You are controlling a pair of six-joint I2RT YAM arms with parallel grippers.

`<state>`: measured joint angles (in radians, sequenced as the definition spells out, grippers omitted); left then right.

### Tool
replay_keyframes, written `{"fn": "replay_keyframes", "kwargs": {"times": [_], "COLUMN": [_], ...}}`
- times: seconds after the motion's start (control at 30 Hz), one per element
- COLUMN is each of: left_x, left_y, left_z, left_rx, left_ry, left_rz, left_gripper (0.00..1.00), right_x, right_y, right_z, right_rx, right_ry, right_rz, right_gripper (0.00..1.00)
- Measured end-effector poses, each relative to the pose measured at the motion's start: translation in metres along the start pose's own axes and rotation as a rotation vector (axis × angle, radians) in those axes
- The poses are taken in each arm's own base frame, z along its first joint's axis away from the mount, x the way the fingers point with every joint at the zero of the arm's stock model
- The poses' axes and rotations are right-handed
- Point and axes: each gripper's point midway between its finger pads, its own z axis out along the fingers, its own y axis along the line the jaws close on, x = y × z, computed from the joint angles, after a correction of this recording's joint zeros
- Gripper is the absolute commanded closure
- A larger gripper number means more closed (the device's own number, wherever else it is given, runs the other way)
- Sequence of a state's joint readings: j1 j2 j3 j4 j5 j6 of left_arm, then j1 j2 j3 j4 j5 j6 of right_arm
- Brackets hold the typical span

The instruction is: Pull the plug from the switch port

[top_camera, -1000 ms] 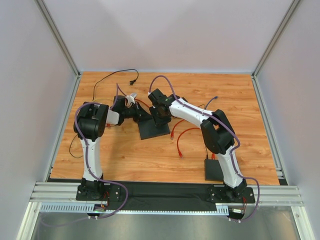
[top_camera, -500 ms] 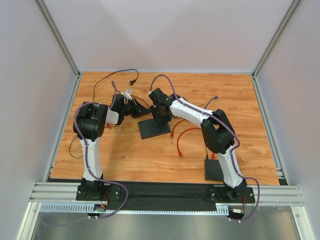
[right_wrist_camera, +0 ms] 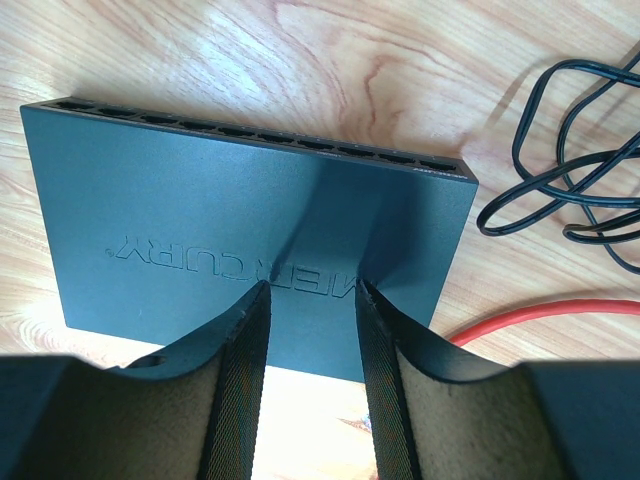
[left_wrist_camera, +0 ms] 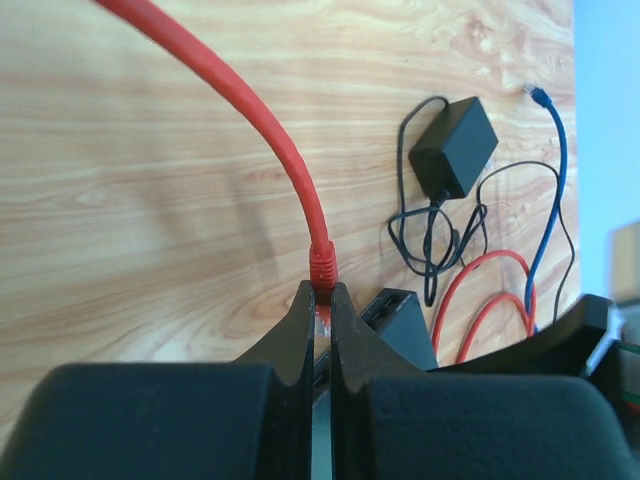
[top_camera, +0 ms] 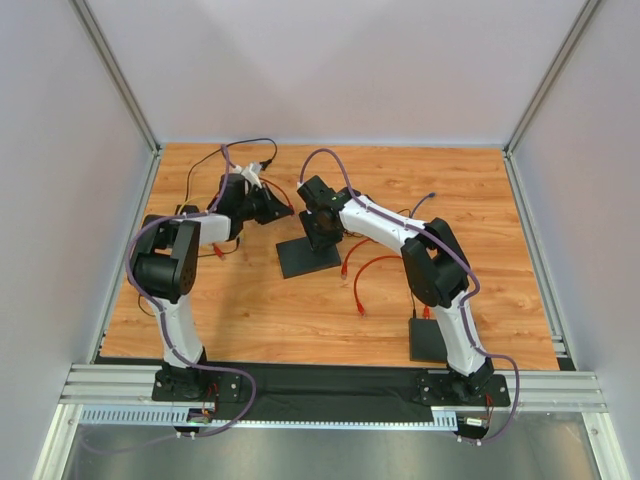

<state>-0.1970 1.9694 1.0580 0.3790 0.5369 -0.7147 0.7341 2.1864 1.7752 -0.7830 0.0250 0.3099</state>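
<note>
Seemingly we have the red cable plug clenched in the left tool, clear to the upper left of the flat dark-grey switch, where the parted right tool presses.

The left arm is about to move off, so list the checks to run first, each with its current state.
1. Plug gripped by left fingers: ok, shut on it.
2. Plug apart from switch: ok, the top view shows a gap.
3. Port row showing no plug: ok.
4. Right fingers pressing the switch: cannot tell; they are open over its top.
5. Red cable free of snags: cannot tell.
</note>
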Motion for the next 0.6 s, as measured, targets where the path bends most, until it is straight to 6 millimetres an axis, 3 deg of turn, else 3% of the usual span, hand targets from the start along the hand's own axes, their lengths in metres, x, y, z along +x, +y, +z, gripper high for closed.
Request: {"fn": "replay_keyframes", "kwargs": {"times": [0.2,0.6], "left_x": [-0.023,-0.032], "left_y": [-0.016,-0.017], "left_z": [-0.020,-0.051], "left_rx": [-0.047,-0.219], "left_ry": [-0.032,-0.043], "left_rz": [0.123,0.213], "left_gripper": [1.00,1.00], "right_x": [-0.001,-0.001], "right_y": [0.000,0.001], "right_z": [-0.001,-0.001], "right_rx": [0.000,-0.004], "right_ry": [0.000,0.002], "right_rz": [-0.002,-0.012], "right_gripper": [0.58,0.58]}}
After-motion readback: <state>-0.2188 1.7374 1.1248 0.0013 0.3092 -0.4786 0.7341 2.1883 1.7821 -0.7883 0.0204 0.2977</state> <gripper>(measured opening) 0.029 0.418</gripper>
